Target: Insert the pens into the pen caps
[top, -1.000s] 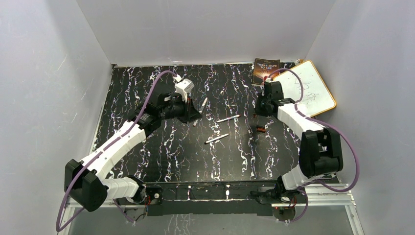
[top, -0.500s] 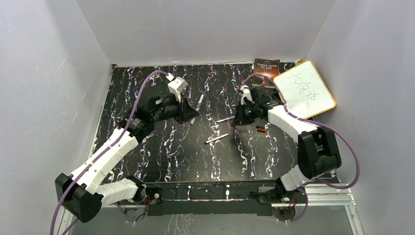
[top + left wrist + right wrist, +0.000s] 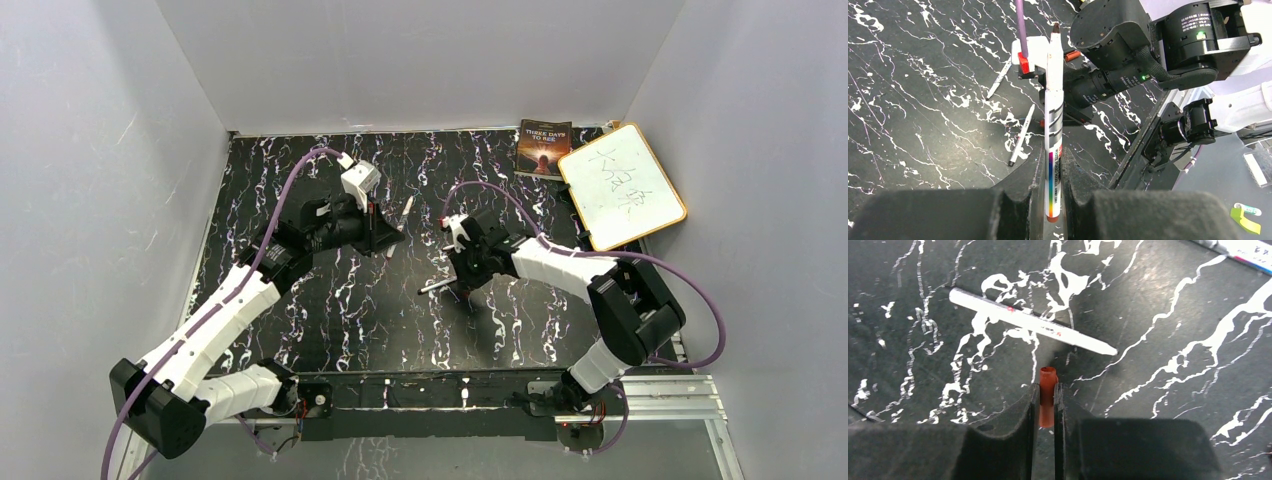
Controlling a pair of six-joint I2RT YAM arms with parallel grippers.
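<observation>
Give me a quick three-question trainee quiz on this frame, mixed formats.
1. True or false: the left gripper is shut on a pen.
2. The right gripper holds: A) a pen B) a reddish-brown cap C) nothing.
3. In the left wrist view, how many loose pens lie on the table?
Key: 1 true; 2 B; 3 two.

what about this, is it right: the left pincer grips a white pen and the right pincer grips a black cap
Not quite. The cap in the right pincer is reddish-brown, not black; the right wrist view shows it. The left pincer does grip a white pen.
</observation>
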